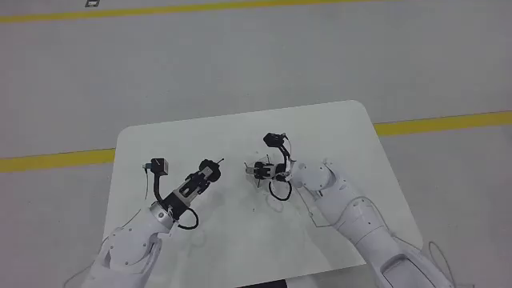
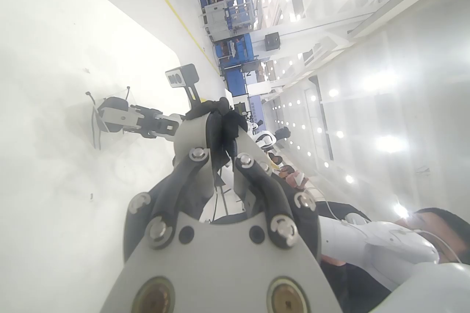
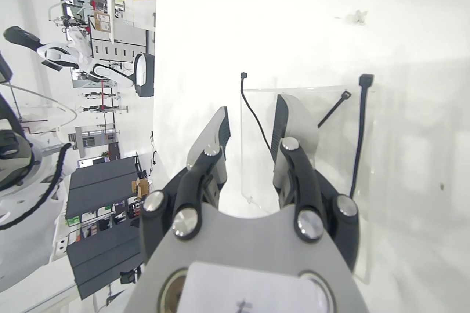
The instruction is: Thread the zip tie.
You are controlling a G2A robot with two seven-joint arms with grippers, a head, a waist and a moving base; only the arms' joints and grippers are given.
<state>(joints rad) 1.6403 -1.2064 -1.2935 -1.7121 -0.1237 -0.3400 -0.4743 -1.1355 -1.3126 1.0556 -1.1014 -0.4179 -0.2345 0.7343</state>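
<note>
Jaws on the right gripper (image 3: 252, 105) stand apart, and the zip tie (image 3: 257, 120) you want lies right in the gap between them. Its long axis runs with the fingers: the square head sits out past the tips, and the tail curves back toward the palm, ending close against one finger. I judge that closing should pinch it across its width, with no turn of the wrist needed.

That tie leans at the edge of a clear holder (image 3: 330, 164) on the counter (image 1: 336, 128). One finger looks to sit inside the holder's wall and the other outside, so watch that you don't clamp the wall too. A longer tie (image 3: 361, 131) and a short tie (image 3: 334, 110) stand farther along the holder.

Your right arm is much the nearer, low over the counter with its fingers pointing along the tie. The left gripper (image 2: 220, 112) hangs apart to the side, tips aimed toward the holder. Its jaws are drawn together on a thin black zip tie, and you can see its end sticking out past the tips.
</note>
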